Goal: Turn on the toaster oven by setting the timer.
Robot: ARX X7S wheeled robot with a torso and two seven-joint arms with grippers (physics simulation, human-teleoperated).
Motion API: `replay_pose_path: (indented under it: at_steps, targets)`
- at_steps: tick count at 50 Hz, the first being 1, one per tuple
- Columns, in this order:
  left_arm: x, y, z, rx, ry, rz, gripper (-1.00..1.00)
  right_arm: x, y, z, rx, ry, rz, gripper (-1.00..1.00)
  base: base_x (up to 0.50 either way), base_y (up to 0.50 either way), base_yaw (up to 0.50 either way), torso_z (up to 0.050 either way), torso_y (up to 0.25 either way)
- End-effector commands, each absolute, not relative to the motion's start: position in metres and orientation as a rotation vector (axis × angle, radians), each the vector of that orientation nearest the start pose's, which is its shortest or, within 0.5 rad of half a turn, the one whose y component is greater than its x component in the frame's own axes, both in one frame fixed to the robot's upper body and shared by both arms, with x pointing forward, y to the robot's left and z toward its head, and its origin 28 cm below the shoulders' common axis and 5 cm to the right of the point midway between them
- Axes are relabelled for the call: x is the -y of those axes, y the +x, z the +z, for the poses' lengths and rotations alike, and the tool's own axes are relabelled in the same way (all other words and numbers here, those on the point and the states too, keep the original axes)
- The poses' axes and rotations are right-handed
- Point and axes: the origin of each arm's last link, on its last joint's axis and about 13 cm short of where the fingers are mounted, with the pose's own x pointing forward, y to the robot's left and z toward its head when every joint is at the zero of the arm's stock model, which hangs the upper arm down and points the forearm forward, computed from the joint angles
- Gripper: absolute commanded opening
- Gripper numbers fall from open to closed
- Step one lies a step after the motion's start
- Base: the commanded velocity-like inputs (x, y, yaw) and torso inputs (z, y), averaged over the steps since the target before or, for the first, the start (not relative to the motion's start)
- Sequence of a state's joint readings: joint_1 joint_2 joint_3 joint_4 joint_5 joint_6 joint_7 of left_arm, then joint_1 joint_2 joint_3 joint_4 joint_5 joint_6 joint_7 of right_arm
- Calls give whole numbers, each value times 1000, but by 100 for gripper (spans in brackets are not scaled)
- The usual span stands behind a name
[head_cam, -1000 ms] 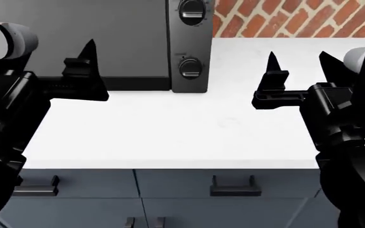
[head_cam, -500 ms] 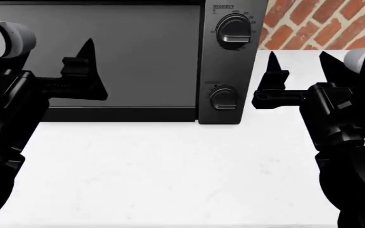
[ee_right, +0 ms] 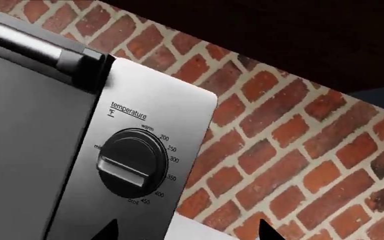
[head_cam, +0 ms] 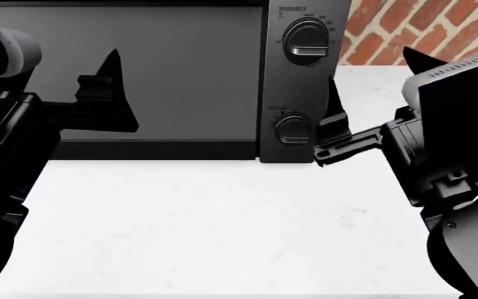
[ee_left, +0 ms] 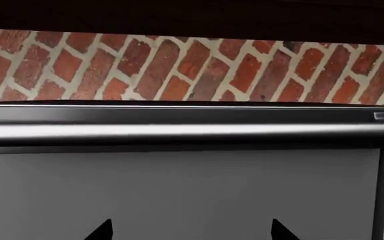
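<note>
Timer (head_cam: 292, 129) sits low on the toaster oven (head_cam: 164, 81) panel, at 6 o'clock from the temperature knob (head_cam: 307, 42), bar near horizontal. Since 0.5 s ago your right gripper (head_cam: 372, 84) has swung left; one fingertip now just beside the timer at 3 o'clock, jaws spread. Left gripper (ee_left: 188, 230) unmoved, fingers apart, empty.

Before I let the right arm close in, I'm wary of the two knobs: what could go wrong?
The right claw sits beside the panel, and its wrist camera faces the temperature knob, not the timer below, so it could turn the wrong knob. Its near finger could also bump the toaster oven.
</note>
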State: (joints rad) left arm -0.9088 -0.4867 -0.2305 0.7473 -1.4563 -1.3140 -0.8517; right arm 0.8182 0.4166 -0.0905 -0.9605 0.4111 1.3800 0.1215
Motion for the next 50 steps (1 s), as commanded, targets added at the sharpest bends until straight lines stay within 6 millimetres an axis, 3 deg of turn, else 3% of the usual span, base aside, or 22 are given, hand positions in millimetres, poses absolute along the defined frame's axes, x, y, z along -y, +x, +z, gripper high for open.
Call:
replay_pose_path:
  at_steps: [1, 4, 18, 30, 50]
  targets:
    - [-241, 201, 290, 251, -25, -108, 100, 130, 208, 260, 351, -771, 254, 100, 0, 0, 0, 0, 0]
    - [-241, 201, 290, 252, -25, -107, 100, 133, 213, 254, 345, -887, 270, 100, 0, 0, 0, 0, 0]
    - [-243, 201, 293, 262, -26, -97, 100, 142, 222, 266, 313, -1126, 289, 100, 0, 0, 0, 0, 0]
    - [-243, 200, 293, 263, -23, -102, 100, 145, 234, 262, 167, -1128, 262, 100, 0, 0, 0, 0, 0]
    - [-242, 200, 292, 262, -26, -106, 100, 142, 227, 248, 103, -1153, 370, 100, 0, 0, 0, 0, 0]
